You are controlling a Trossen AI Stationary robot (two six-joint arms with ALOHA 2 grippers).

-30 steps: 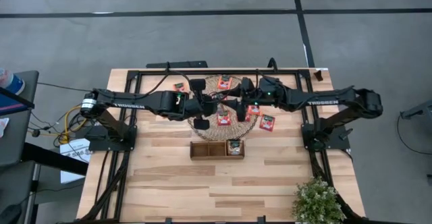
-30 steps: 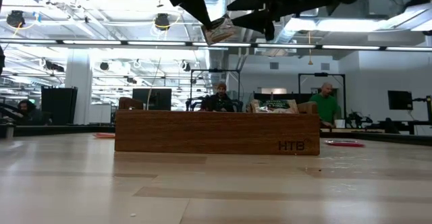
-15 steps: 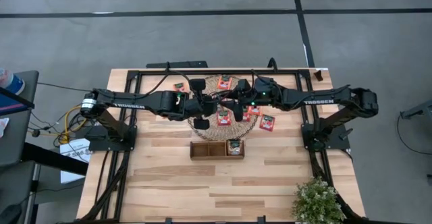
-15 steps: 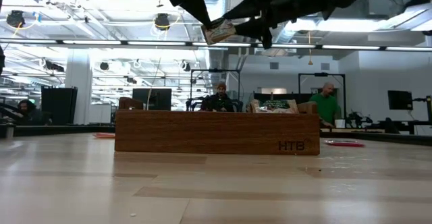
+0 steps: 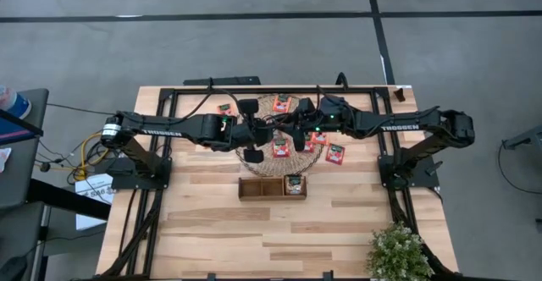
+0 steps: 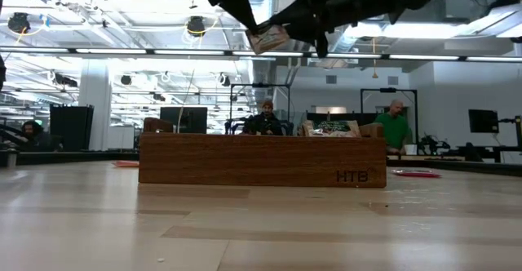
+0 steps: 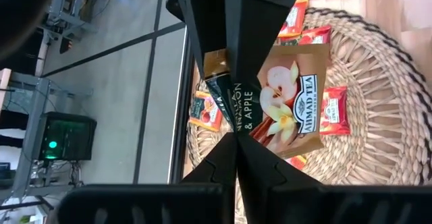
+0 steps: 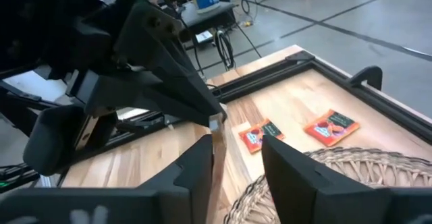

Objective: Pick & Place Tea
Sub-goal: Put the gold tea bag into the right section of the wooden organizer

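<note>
A pale tan apple-and-cinnamon tea sachet (image 7: 290,102), flat and square with a dark side panel, hangs in the air pinched edge-on in the left gripper (image 7: 236,133), whose jaws are closed tight on it. Facing it, the right gripper (image 8: 236,153) has its two dark fingers (image 8: 196,166) standing either side of the sachet's free edge, part-way closed; whether they are already pressing on the paper cannot be told. It looks like a hand-over between the arms, above the table's middle.

Directly below both grippers lies the round woven straw mat (image 7: 398,116), with several red-orange sachets (image 7: 334,109) resting on it and a few more (image 8: 331,126) on the light wooden table (image 8: 283,96) just beside it. Nearer the table's front, past the grippers, sits the small brown three-compartment wooden tray (image 5: 272,187); one compartment at its right end holds tea (image 5: 294,184), the other two look bare.

Judging by this, the task is at an early stage: one compartment filled, one sachet in transit, most still waiting on the mat.
</note>
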